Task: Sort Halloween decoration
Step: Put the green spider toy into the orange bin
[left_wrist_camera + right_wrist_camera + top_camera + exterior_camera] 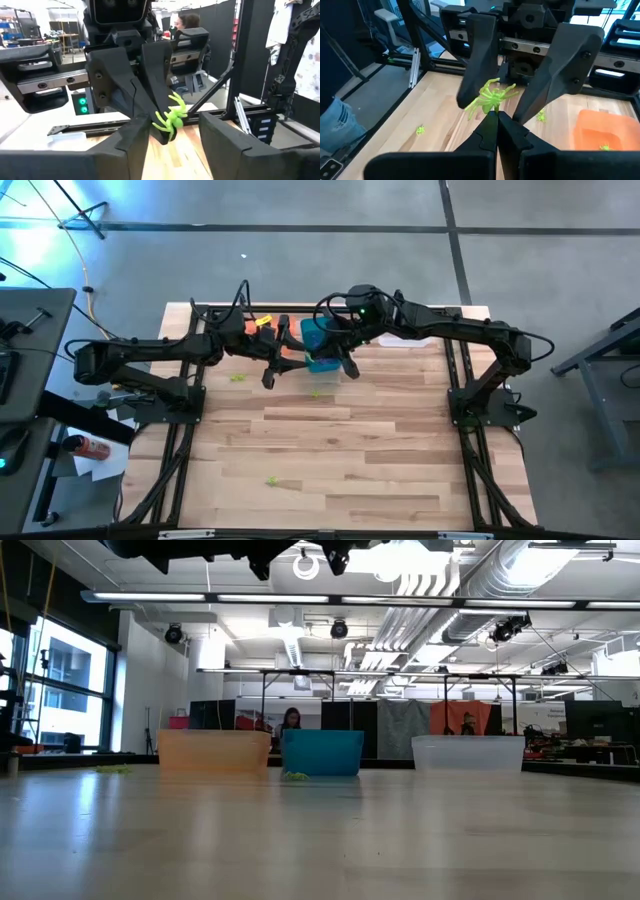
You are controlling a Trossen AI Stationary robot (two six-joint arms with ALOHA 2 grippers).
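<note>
An open-plan robotics lab or workshop: exposed ducts (520,570) and strip lights (350,602) run overhead, metal-framed workbenches (300,690) stand behind the wooden table (340,440), and a person (291,720) sits at a workstation beyond.

Two matte black jointed arms, looping black cables, green indicator light, angular wedge-shaped black fingers (150,75)

Yellow-green spider trinket (492,97). Dark, near-black grippers: right (496,117), left (172,132). Orange bin (214,751), teal bin (322,751), clear whitish bin (468,752). Pale, banded wood-plank table (350,450).
</note>
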